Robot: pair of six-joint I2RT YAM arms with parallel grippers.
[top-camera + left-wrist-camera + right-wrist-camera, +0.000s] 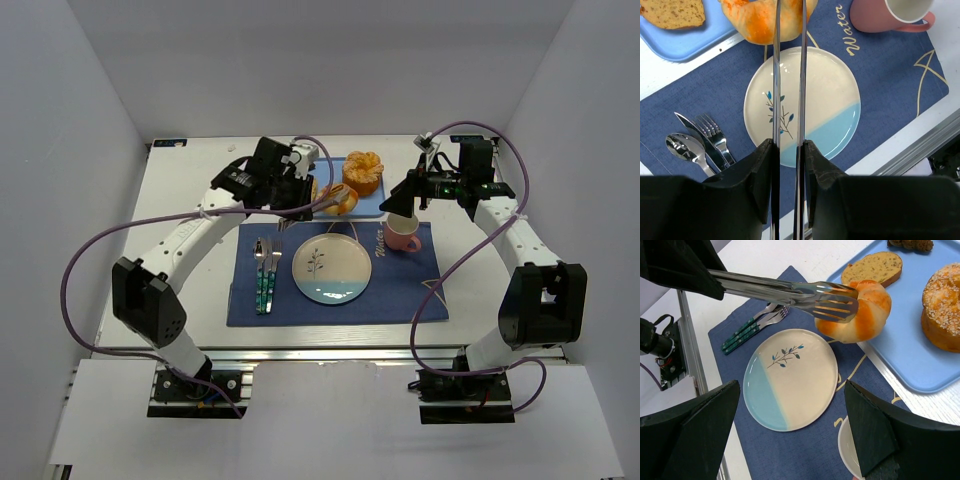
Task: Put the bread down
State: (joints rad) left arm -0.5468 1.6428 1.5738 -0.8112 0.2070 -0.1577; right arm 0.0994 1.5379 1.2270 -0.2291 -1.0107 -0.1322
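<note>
The left arm [190, 235] stretched forward and inward from its base, elbow bent out to the left and wrist pitched downward. The left gripper [788, 167] had its jaws drawn close on the handles of a pair of tongs [776, 75]. The right arm [510, 235] arched in from the right side. The right gripper [400, 204] hung with its jaws spread wide, holding nothing.

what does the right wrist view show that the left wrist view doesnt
Only the right wrist view: the seeded bun on the blue tray, and a side look at the tongs clamping the bread. Only the left wrist view: the gold "Water" lettering on the placemat, and the outside and handle of the pink mug. Both: bread, tongs, plate, tan slice, cutlery, tray, placemat.
</note>
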